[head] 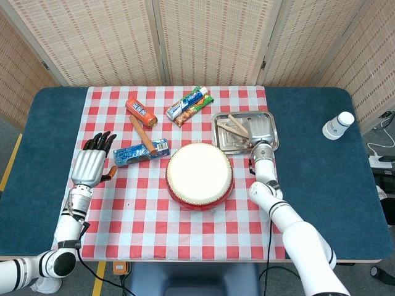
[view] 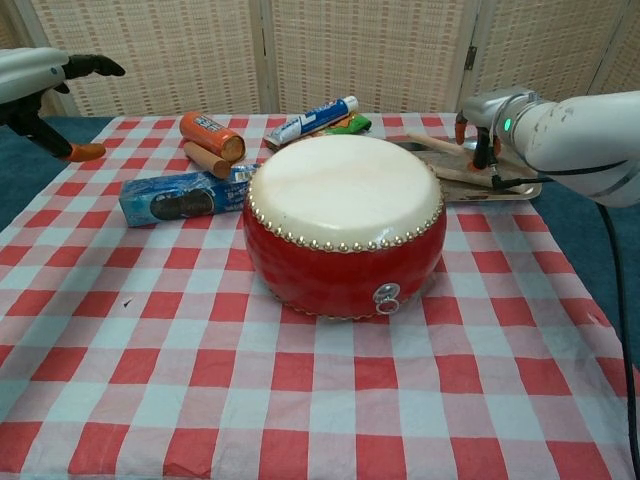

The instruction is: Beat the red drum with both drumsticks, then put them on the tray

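The red drum (head: 199, 175) (view: 345, 225) with a pale skin stands mid-table on the checked cloth. Behind it to the right is the metal tray (head: 269, 115) (view: 520, 166). One drumstick (head: 232, 135) (view: 480, 180) lies flat in it. My right hand (head: 263, 127) (view: 481, 122) hangs over the tray, held nearly level, and grips the butt of the other drumstick (head: 237, 125) (view: 432, 144), which slants low across the tray. My left hand (head: 91, 163) (view: 42, 76) hovers at the cloth's left edge, fingers spread and holding nothing.
An orange tube (head: 141, 111), a brown wooden stick (head: 141, 131) and a blue biscuit pack (head: 144, 151) lie left of the drum. Toothpaste (head: 186, 103) and a green packet (head: 202, 105) lie behind it. A white bottle (head: 338, 125) stands far right on the blue table.
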Tool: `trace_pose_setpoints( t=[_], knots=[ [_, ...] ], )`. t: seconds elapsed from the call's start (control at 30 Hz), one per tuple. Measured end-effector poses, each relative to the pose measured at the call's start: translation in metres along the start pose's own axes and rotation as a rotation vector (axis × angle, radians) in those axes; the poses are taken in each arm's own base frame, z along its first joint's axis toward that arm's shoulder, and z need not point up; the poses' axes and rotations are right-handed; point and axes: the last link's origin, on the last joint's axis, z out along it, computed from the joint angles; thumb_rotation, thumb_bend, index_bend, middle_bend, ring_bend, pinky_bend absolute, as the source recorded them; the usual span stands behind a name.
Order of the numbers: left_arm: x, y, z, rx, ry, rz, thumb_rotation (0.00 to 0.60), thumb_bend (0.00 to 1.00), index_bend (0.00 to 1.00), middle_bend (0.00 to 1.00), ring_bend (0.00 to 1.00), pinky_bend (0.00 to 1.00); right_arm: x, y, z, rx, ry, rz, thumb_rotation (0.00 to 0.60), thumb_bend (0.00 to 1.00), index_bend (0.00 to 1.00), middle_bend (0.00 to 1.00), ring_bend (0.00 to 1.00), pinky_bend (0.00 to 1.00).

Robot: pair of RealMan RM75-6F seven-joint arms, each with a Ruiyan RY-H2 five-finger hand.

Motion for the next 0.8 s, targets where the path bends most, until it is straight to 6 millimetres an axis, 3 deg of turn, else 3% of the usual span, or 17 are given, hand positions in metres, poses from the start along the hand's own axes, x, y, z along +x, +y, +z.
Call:
trace_pose_setpoints(
  t=[0.2, 0.33, 0.67, 0.8],
  knots=[
    [-0.001, -0.002, 0.0, -0.003, -0.003, 0.003, 0.6, 0.36, 0.0, 0.0, 0.0, 0.13, 0.005, -0.004, 0.002, -0.005, 0.003, 0.01, 0.6, 0.13, 0.0, 0.31, 0.22, 0.3],
    [-0.001, -0.001, -0.001, -0.007, -0.002, 0.002, 0.6, 0.36, 0.0, 0.0, 0.0, 0.13, 0.007, 0.002, 0.003, -0.017, 0.008, 0.007, 0.6, 0.07, 0.0, 0.31, 0.21, 0.3],
    [0.002, 0.001, -0.001, -0.017, 0.011, 0.0, 0.6, 0.36, 0.0, 0.0, 0.0, 0.13, 0.011, 0.018, 0.004, -0.018, 0.022, -0.002, 0.6, 0.06, 0.0, 0.31, 0.21, 0.3],
    [0.004, -0.001, -0.002, -0.019, 0.017, 0.007, 0.6, 0.36, 0.0, 0.0, 0.0, 0.13, 0.015, 0.02, 0.002, 0.0, 0.029, 0.011, 0.6, 0.06, 0.08, 0.31, 0.25, 0.31]
  ],
)
